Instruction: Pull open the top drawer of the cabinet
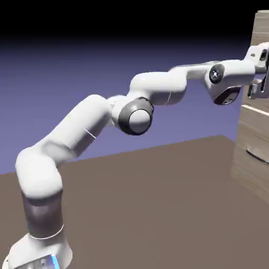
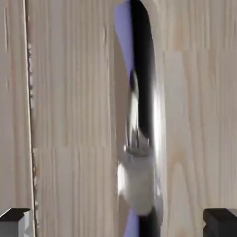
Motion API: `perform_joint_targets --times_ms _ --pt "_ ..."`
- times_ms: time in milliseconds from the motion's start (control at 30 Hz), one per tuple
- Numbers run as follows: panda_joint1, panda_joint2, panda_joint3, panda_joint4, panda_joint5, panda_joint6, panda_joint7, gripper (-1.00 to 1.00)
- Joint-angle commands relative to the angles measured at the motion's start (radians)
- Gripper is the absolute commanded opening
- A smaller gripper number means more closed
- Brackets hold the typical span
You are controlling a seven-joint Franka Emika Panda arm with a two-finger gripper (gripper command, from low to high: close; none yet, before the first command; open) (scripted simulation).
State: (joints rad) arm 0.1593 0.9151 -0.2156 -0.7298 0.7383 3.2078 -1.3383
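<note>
At the exterior view's left: base of the white arm down in the lower corner, with a bit of blue light on it. From there the arm climbs and stretches right across the brown table.
Cabinet: grey-brown wood, over at the exterior view's right, partly cut off by the picture's edge.
Top drawer: upper part of the cabinet, above the pale seam – mostly behind the hand from here.
Lower drawer front: under that seam, with a curved dark handle on it.
Gripper: right up by the top drawer's front, at the picture's edge. Can't tell from this side whether it touches.
Hand view, drawer front: pale wood grain fills most of the picture, with a thin seam line running top to bottom near the left.
Silver handle: shiny bar, a little right of the middle, running lengthwise and mirroring bits of its surroundings.
Fingertips: bottom corners, spread wide – wood and handle show between them, nothing gripped, and both tips are apart from the bar.
</note>
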Motion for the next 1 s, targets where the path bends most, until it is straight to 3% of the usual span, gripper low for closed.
perform_joint_targets --times_ms 0,33,67,533,967 --pt "0.017 0.021 -0.036 0.035 0.016 -0.018 0.009 0.0" --pt "0.031 0.039 -0.068 0.065 0.029 -0.034 0.016 0.0" --pt "0.031 0.039 -0.068 0.065 0.029 -0.034 0.016 -1.0" --pt "-0.136 -0.193 0.403 -0.278 0.029 0.169 -0.326 -1.0" --pt "-0.471 -0.386 0.828 -0.701 -0.187 0.367 -0.258 -1.0"
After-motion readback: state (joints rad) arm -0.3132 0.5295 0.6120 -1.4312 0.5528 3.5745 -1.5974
